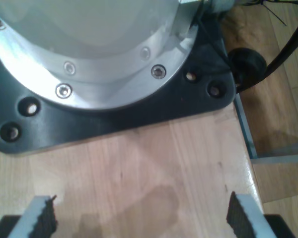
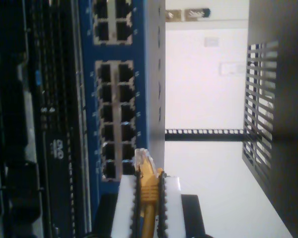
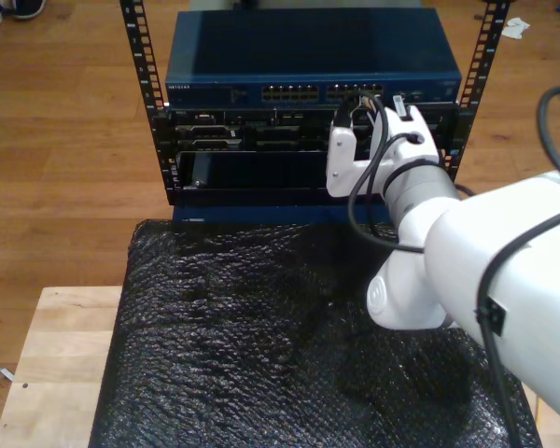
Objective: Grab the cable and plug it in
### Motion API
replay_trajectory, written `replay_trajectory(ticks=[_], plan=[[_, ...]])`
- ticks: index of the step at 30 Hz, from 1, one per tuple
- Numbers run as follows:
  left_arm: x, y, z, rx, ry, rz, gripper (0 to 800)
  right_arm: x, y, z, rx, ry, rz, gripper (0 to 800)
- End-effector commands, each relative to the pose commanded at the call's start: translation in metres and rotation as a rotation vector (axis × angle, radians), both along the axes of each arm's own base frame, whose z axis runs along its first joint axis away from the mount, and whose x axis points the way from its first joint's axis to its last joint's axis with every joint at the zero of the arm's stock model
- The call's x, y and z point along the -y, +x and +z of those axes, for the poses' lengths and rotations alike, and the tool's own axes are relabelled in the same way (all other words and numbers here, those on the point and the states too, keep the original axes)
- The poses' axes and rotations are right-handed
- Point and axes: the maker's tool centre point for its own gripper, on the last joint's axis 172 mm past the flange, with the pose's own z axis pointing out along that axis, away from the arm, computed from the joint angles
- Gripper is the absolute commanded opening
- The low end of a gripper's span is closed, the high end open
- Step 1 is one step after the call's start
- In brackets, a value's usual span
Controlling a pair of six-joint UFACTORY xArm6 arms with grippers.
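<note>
Now second gripper (image 2: 148,198) clamped on cable (image 2: 148,186), plug (image 2: 141,158) off-port at switch (image 2: 151,74) edge; may jam. First gripper (image 1: 139,218) spread, idle.

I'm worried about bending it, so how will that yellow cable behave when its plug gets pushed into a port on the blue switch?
The cable looks thin, so it probably flexes; my second gripper is clamped just behind the clear plug, which should limit buckling. The plug looks small and plastic, likely fragile if it meets the blue switch off-centre.

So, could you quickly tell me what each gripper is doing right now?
My first gripper: open, holding nothing.
My second gripper: shut on the yellow network cable.
</note>
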Motion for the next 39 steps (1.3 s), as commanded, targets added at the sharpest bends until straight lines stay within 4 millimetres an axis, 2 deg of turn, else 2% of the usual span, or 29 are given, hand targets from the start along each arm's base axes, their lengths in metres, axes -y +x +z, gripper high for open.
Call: replay_trajectory(ticks=[6,10,14,17,21,23,31,39], plan=[[0.0,0.0,0.0,0.0,0.0,0.0,800,0.011,0.002,0.004,0.034,0.019,-0.046,0],[0.0,0.0,0.0,0.0,0.0,0.0,800,0.011,-0.001,0.002,0.066,0.016,-0.057,0],[0.0,0.0,0.0,0.0,0.0,0.0,800,0.022,-0.004,0.003,0.097,0.029,-0.105,0],[0.0,0.0,0.0,0.0,0.0,0.0,800,0.01,-0.009,-0.008,0.088,0.026,-0.094,0],[0.0,0.0,0.0,0.0,0.0,0.0,800,0.017,-0.014,-0.007,0.116,0.031,-0.124,0],[0.0,0.0,0.0,0.0,0.0,0.0,800,0.023,-0.015,-0.014,0.12,0.026,-0.145,0],[0.0,0.0,0.0,0.0,0.0,0.0,800,0.027,-0.015,-0.02,0.125,0.034,-0.17,0],[0.0,0.0,0.0,0.0,0.0,0.0,800,0.022,-0.005,-0.02,0.152,0.04,-0.172,0]])
